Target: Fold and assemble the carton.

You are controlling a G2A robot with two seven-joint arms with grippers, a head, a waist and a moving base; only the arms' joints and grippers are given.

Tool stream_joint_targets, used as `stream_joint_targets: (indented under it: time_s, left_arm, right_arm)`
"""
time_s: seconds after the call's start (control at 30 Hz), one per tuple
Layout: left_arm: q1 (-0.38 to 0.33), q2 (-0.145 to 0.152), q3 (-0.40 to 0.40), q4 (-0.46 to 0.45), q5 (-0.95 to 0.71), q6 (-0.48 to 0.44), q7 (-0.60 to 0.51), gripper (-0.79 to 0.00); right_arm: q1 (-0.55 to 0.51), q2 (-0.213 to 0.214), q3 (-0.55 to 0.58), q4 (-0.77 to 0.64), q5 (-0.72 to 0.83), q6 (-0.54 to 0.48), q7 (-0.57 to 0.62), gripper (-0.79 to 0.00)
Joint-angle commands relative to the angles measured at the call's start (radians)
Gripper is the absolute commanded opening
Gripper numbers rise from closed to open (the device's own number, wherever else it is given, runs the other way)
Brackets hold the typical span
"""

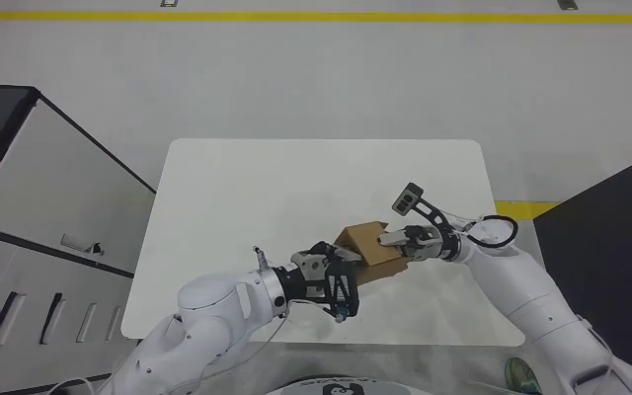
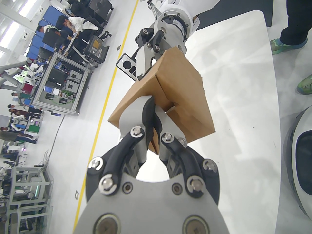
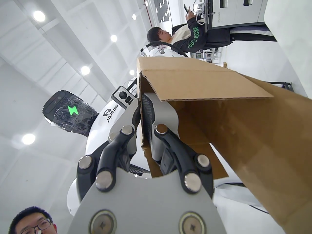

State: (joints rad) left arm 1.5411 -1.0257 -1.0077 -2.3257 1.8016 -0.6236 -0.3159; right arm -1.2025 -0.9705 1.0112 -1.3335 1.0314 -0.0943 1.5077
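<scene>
Near table (image 1: 296, 178) front, carton (image 1: 370, 249) clamped, underside hidden

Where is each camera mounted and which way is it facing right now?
Top view: above the arms, looking down at the white table, both arms meeting at the carton.
Left wrist view: on that wrist, facing along the left gripper across the table to the right gripper.
Right wrist view: on that wrist, tilted up past the right gripper toward the ceiling.
Shared: all three show the carton, pinched by both grippers.
</scene>
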Motion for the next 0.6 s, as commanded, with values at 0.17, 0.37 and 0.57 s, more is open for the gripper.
stream_joint_targets:
  time_s: [0.17, 0.37, 0.57]
  left_arm:
    - [-0.005, -0.002, 0.000, -0.001, 0.001, 0.012, -0.003, -0.785]
    - [0.013, 0.002, -0.046, -0.016, -0.012, 0.038, -0.004, -0.785]
    - [0.038, 0.008, -0.092, -0.024, -0.022, 0.046, 0.011, -0.785]
  right_arm:
    - [-0.009, -0.005, 0.011, 0.002, -0.004, -0.001, 0.004, -0.785]
    - [-0.017, -0.006, 0.032, 0.017, 0.003, -0.008, 0.025, -0.785]
    - [-0.022, -0.005, 0.042, 0.016, 0.022, -0.014, 0.028, -0.785]
